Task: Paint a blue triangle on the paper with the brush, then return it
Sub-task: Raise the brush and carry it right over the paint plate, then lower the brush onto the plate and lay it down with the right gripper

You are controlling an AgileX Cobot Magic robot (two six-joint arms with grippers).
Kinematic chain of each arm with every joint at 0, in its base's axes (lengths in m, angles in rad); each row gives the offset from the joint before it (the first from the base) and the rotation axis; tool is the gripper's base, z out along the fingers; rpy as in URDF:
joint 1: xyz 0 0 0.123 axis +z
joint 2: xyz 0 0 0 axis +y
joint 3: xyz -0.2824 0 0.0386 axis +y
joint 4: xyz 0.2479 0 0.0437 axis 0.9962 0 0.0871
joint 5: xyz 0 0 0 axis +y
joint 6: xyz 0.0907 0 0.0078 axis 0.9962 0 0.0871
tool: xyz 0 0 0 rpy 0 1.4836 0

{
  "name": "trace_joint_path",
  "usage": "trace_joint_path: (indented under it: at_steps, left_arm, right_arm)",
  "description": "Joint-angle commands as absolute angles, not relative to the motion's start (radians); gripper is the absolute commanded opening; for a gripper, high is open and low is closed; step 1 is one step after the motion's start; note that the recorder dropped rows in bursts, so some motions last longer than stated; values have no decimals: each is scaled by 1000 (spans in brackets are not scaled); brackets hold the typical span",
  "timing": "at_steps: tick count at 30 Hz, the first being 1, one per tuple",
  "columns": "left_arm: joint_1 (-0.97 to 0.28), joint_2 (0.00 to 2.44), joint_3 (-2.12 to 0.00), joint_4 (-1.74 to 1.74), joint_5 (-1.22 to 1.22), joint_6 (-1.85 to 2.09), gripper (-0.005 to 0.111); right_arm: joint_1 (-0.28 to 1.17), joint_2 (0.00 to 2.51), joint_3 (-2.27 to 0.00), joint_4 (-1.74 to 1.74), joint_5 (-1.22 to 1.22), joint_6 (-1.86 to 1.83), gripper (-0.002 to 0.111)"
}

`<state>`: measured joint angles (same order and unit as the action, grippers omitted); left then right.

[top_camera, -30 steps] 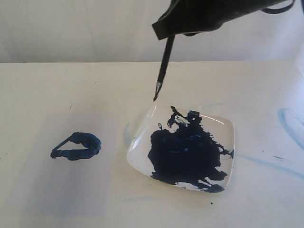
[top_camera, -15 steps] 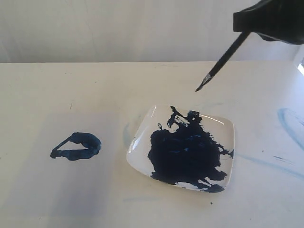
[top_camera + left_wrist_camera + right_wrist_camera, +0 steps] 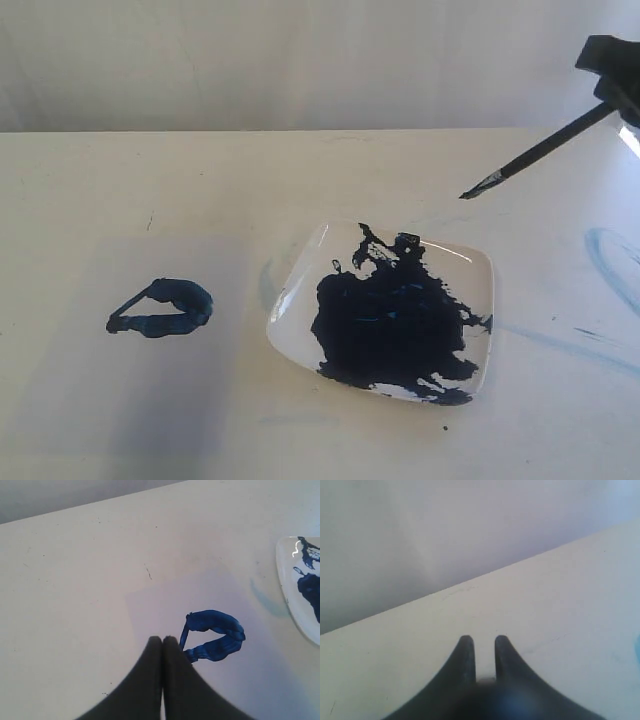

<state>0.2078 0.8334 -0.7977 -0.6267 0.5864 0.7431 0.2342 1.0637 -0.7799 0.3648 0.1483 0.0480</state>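
Note:
The blue triangle point(image 3: 160, 308) is a small dark-blue outline on the pale paper point(image 3: 150, 390) at the left of the table. High at the far right, my right gripper point(image 3: 610, 85) is shut on the black-handled brush point(image 3: 540, 152). The brush slants down to the left, and its stained tip hangs in the air beyond the dish's far right corner. In the right wrist view the jaws point(image 3: 484, 642) stand narrowly apart with a dark shape between their base. My left gripper point(image 3: 162, 640) is shut and empty high above the table.
A white square dish point(image 3: 300, 270) holding a large dark-blue paint pool point(image 3: 390, 325) sits right of the paper; its rim point(image 3: 287, 580) shows in the left wrist view. Faint light-blue smears point(image 3: 610, 255) mark the table at the right. A pale wall runs behind the table.
The right gripper has carried the brush to the right, from above the dish's far edge to the far right. The brush now slants more. The left gripper has risen a little and shifted.

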Motion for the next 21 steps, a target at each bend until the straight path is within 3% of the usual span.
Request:
trace_joint_path:
  at_steps: [1, 5, 8, 10, 14, 18, 21]
  left_arm:
    - [209, 826, -790, -671, 595, 735, 0]
    - [209, 826, -790, -671, 595, 735, 0]
    - [209, 826, -790, -673, 595, 735, 0]
    - [209, 826, -790, -673, 597, 735, 0]
    - [209, 826, -790, -673, 599, 735, 0]
    - [209, 826, -790, -685, 599, 735, 0]
    - [209, 826, -790, -688, 603, 735, 0]
  right_arm:
    - [190, 1079, -795, 368, 154, 37, 0]
    - [184, 1139, -871, 422, 255, -94, 0]
    - [153, 1258, -1008, 954, 508, -665, 0]
    - [101, 1333, -1052, 1199, 657, -822, 0]
    - [33, 1412, -1062, 1276, 748, -831, 0]
    - [-99, 1572, -1059, 1362, 1201, -983, 0]
    - [-139, 1661, -1058, 1409, 1221, -1033, 0]
